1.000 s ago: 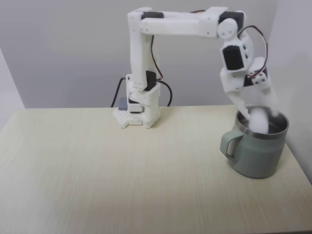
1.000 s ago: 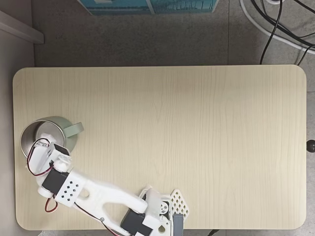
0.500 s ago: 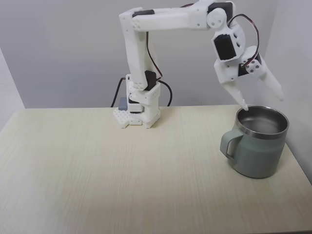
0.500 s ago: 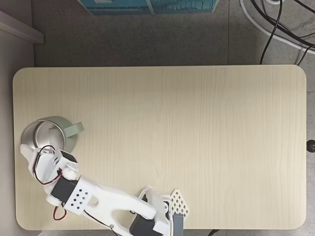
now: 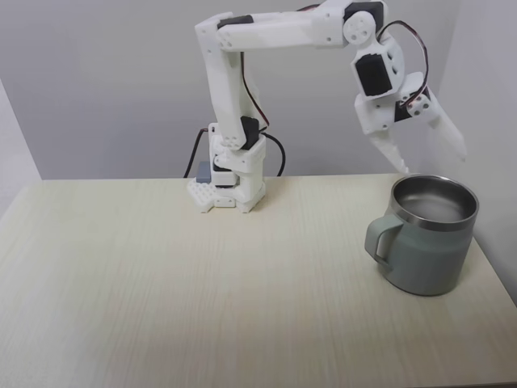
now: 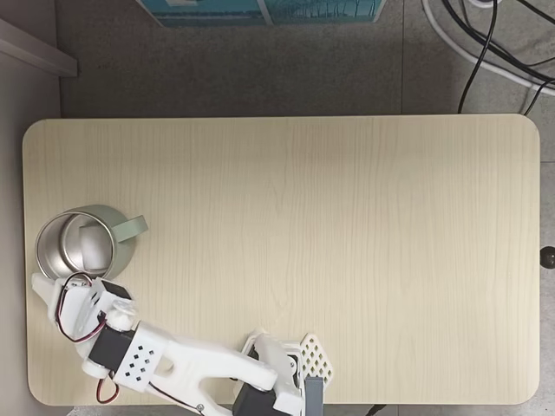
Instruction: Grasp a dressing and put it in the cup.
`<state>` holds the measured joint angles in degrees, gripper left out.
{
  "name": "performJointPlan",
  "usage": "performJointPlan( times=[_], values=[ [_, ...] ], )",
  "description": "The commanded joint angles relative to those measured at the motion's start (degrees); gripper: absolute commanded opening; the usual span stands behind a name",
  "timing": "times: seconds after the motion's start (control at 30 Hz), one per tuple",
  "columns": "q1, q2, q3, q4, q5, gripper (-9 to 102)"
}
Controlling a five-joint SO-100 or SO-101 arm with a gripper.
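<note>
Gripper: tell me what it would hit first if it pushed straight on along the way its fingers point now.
The gripper hangs open, pointing down and slightly outward above the cup. Going straight on, it would probably meet the cup's steel rim or inside, where the dressing lies. Depth is unclear, so it might land on the table beside it.

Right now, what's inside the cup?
Looking down in a fixed view, the dressing lies inside the cup, on its steel interior. In the side-on fixed view, the cup's wall hides it. The open gripper hangs above the rim, empty.

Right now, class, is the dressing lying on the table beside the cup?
No, the dressing lies inside the cup, seen from above.
</note>
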<state>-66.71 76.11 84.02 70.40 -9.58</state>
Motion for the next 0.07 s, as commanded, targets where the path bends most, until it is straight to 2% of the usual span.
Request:
performJointPlan(
  times=[0.0, 0.03],
  values=[
    [-0.2, -0.7, 0.3, -0.5, -0.6, 28],
    [-0.2, -0.7, 0.3, -0.5, -0.6, 28]
  ],
)
